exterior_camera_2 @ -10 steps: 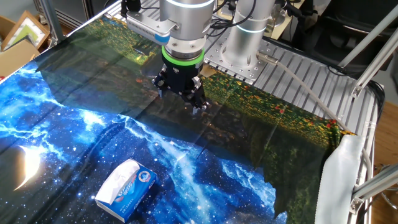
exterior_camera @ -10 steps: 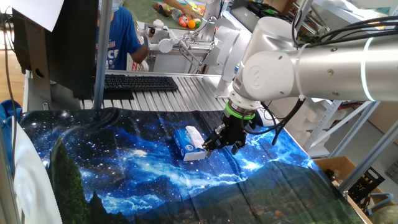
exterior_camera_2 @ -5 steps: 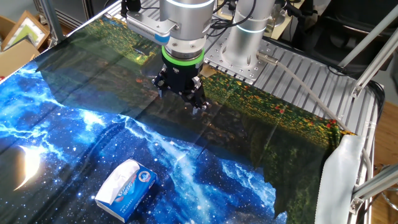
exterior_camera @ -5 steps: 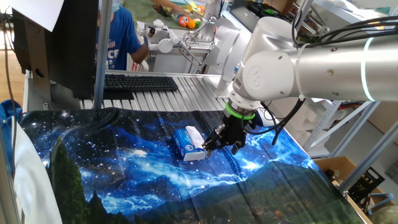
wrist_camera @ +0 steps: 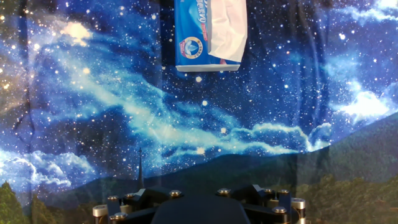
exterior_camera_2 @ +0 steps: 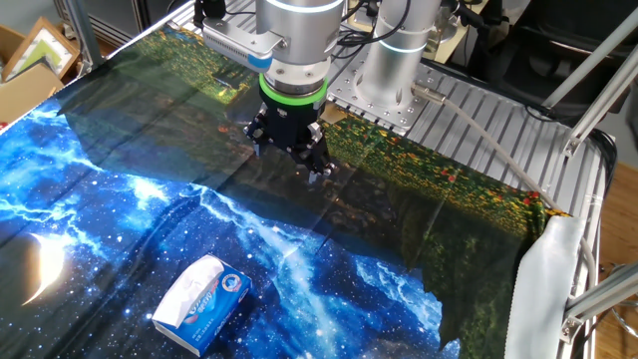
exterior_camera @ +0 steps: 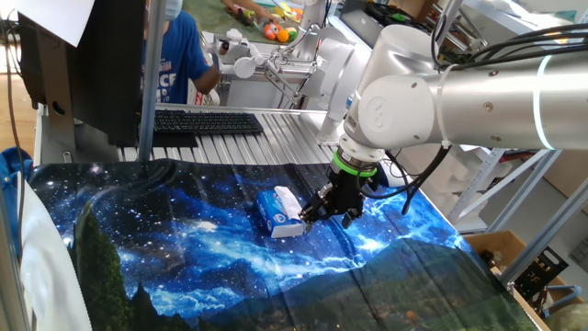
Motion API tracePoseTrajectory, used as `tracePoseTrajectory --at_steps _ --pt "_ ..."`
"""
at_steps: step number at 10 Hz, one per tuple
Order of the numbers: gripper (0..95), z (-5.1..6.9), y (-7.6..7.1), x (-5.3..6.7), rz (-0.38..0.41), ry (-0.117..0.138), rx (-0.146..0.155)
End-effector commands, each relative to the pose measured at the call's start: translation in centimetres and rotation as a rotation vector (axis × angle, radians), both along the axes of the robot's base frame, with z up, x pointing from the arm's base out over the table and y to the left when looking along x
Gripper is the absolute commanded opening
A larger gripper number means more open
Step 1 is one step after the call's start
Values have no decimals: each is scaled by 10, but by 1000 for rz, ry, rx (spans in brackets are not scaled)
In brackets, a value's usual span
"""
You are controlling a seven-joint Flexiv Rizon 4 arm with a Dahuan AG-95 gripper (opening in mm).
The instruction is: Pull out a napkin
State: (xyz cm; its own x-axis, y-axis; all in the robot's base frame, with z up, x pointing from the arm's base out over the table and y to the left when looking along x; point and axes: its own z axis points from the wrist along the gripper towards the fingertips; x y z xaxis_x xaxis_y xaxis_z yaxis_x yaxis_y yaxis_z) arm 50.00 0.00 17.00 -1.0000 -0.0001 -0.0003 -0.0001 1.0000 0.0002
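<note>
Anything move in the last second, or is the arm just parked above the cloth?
Nothing visibly changed. The gripper hangs above the cloth, apart from the blue tissue pack, exactly where it was a second ago. The napkin pokes out of the pack's opening as before, untouched. The jaws look open.

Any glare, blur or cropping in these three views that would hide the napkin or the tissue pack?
One fixed view: sharp, napkin visible atop the tissue pack, though the hand overlaps its right edge. The other fixed view: slight glare on the cloth, pack and napkin clear. Hand view: sharp, but the frame's top edge crops both.
</note>
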Motion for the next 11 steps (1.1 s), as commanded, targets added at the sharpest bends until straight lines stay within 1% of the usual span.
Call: tracePoseTrajectory --at_steps 1,2,3,4,5,6,7,11 --pt "950 0 0 0 0 0 0" --pt "0 0 0 0 -186 -7 -37" --pt "0 0 0 0 -123 -7 -48" --pt "0 0 0 0 -60 -6 -52" --pt "0 0 0 0 13 -7 -71" --pt "0 0 0 0 97 -4 -99" --pt "0 0 0 0 145 -2 -117" --pt "0 0 0 0 137 -1 -105"
